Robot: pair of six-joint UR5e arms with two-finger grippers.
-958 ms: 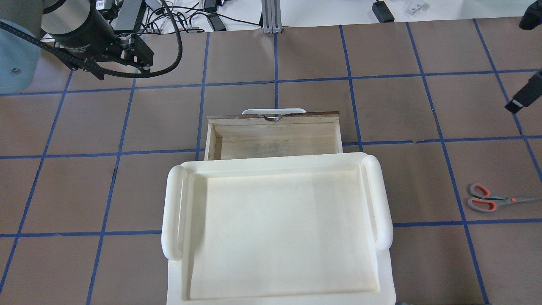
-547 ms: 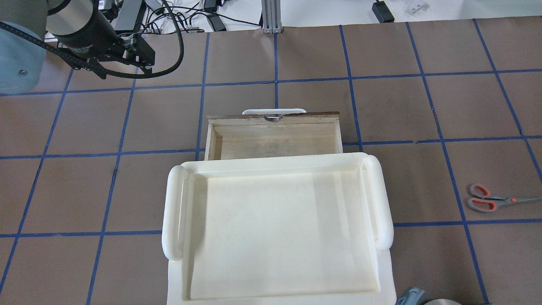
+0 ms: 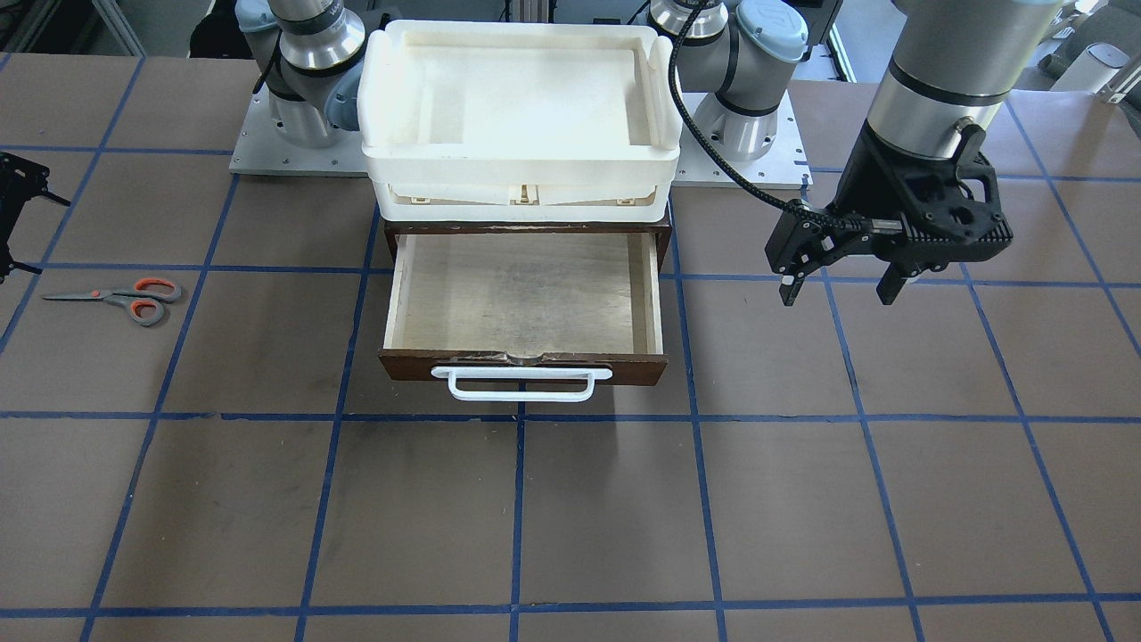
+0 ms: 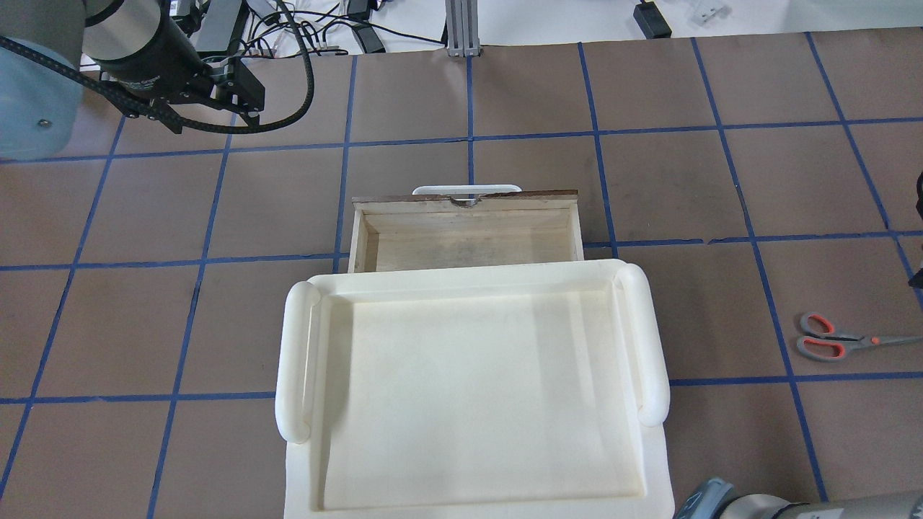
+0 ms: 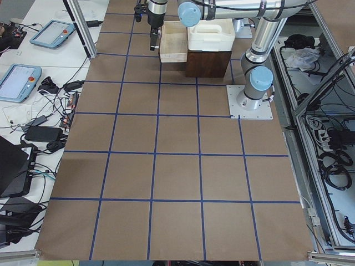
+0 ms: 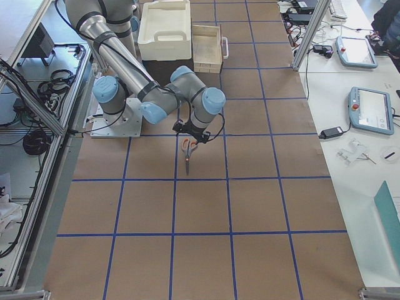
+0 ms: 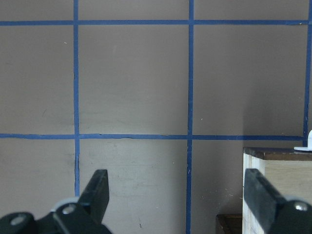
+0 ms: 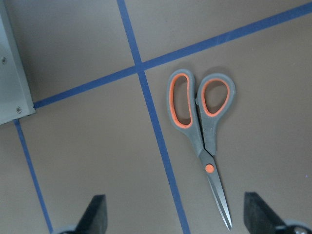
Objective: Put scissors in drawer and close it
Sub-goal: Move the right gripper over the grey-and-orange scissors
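Left pincer [image 3: 836,292] hangs wide open, gripping nothing, above the counter [image 4: 216,216], well left of the drawer [image 4: 469,241]. The drawer stands open, its pale inside showing, beneath a white tray [image 4: 461,280]. Far right, the scissors [image 4: 829,337] lie flat on the counter, blades shut. Right pincer [image 8: 175,214] hovers over them, spread wide, holding nothing.

table [image 4: 238,202]: brown top, blue tape grid.
scissors [image 4: 858,338]: flat on it, blades shut, robot's R side, well apart from drawer [image 3: 521,367].
drawer: centre, pulled open.
base plate [image 3: 254,156]: grey, flat, robot end.
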